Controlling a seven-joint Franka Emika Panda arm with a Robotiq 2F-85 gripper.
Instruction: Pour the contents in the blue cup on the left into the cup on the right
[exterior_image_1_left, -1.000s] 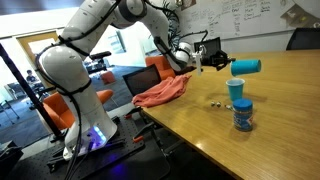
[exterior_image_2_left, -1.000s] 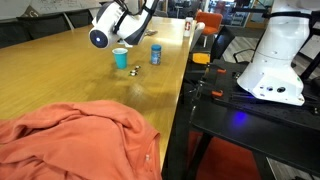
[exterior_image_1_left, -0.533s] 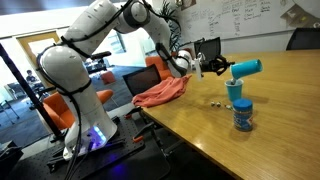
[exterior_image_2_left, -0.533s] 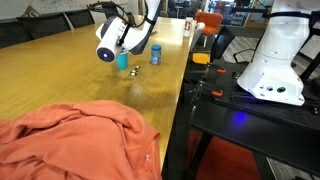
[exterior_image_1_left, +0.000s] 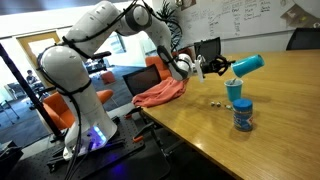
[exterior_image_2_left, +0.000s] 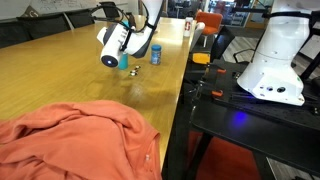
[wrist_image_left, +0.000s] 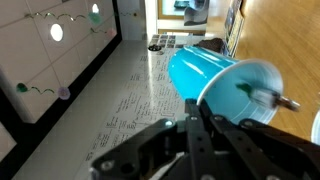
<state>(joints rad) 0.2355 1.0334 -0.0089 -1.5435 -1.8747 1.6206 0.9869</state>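
My gripper (exterior_image_1_left: 226, 68) is shut on a blue cup (exterior_image_1_left: 246, 65) and holds it tipped on its side, mouth lower, just above a second blue cup (exterior_image_1_left: 235, 91) that stands upright on the wooden table (exterior_image_1_left: 270, 135). In the exterior view from across the table the gripper hangs in front of the held cup and mostly hides it. In the wrist view the jaws (wrist_image_left: 195, 128) grip the rim of the held cup (wrist_image_left: 205, 75), and something small shows inside it.
A blue patterned can (exterior_image_1_left: 242, 115) stands close beside the standing cup, also seen across the table (exterior_image_2_left: 155, 53). Small loose bits (exterior_image_1_left: 215, 101) lie nearby. An orange cloth (exterior_image_1_left: 160, 92) drapes over the table edge (exterior_image_2_left: 70, 140). Chairs (exterior_image_1_left: 140, 78) and the robot base (exterior_image_2_left: 275, 60) stand beside the table.
The held cup has tipped further over and come down closer to the standing cup. The standing cup and the can have not moved.
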